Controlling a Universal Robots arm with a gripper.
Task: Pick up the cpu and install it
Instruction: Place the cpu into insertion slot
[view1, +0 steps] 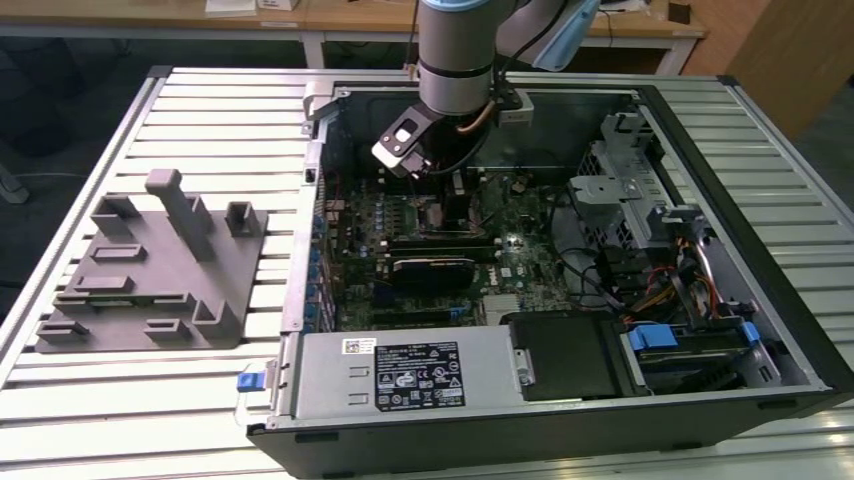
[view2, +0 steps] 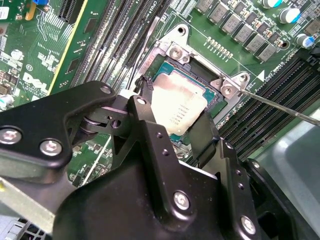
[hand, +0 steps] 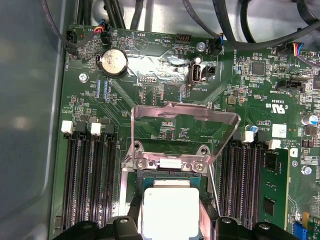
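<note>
One cpu (view2: 177, 107), clamped in the gripper (view2: 174, 119), hangs over the socket (view2: 167, 70).

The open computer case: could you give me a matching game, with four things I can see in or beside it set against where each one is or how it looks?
Things:
1. cpu
2. grey plastic block
3. coin battery
4. metal socket frame

Descriptions:
A. round and silver, on the green board
B. swung open, off the socket
C. on the slatted table, to the exterior view's left of the case
D. clamped in the end effector, over the socket

Pairs: 1-D, 2-C, 3-A, 4-B.
</note>
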